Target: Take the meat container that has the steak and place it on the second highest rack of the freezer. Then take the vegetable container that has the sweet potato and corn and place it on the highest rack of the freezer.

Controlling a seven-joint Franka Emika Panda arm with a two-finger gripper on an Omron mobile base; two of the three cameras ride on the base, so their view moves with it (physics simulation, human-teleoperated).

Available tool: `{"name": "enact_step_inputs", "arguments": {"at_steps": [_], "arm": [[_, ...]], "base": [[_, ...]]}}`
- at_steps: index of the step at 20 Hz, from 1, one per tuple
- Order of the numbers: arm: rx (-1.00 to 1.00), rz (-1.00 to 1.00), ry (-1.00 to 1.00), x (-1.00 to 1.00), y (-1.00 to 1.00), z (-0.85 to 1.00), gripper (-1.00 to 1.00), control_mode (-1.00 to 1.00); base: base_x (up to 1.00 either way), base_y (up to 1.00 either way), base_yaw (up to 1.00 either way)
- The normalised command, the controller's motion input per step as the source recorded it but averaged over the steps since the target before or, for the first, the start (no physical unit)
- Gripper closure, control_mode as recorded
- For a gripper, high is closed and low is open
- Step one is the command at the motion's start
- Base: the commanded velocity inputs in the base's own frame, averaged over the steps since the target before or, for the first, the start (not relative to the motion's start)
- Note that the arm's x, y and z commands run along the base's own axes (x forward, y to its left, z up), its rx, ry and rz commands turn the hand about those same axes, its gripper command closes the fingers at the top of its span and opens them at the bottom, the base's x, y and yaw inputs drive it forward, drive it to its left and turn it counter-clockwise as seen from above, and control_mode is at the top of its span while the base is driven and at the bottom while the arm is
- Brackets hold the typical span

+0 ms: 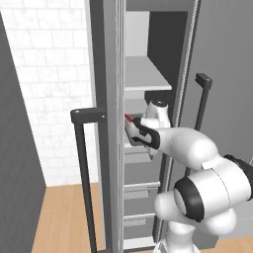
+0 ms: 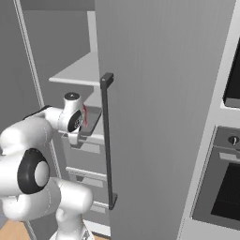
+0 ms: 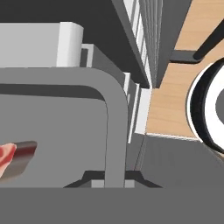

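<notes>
Nearest the hand camera is the grey rim of the meat container [image 3: 116,113], running straight up from between the finger tips, with the steak [image 3: 6,159] lying inside it at the left edge of the view, low down. The gripper [image 3: 114,181] is pinched down hard on that rim wall; the jaws stand almost fully together with the tray edge between them.

Taking the freezer [image 1: 111,148] as landmark: its doors stand open, and the arm reaches into its upper interior. The highest rack [image 1: 143,74] is a pale bare board above the hand. The container [image 2: 91,119] sits directly below that board, at the level of the second shelf, part way in over the shelf front. Whether its base rests on the shelf or hangs just clear of it cannot be told from these views. Drawers lie lower in the freezer.

Assessment: the first placement appears to be in its final stage, tray at the correct level but not yet released. Remaining, by judgement: let go, withdraw, then fetch the vegetable container and set it on the highest rack.
</notes>
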Motion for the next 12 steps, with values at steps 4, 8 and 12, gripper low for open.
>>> {"name": "enact_step_inputs", "arguments": {"at_steps": [4,8,12], "arm": [[0.00,0.00,0.00,0.09,0.00,-0.12,1.00,-1.00],[0.00,-0.01,0.03,0.49,0.00,-0.10,1.00,-1.00],[0.00,-0.01,0.01,0.57,0.00,-0.07,1.00,-1.00]], "base": [[0.00,0.00,0.00],[0.00,0.00,0.00],[0.00,0.00,0.00]]}}
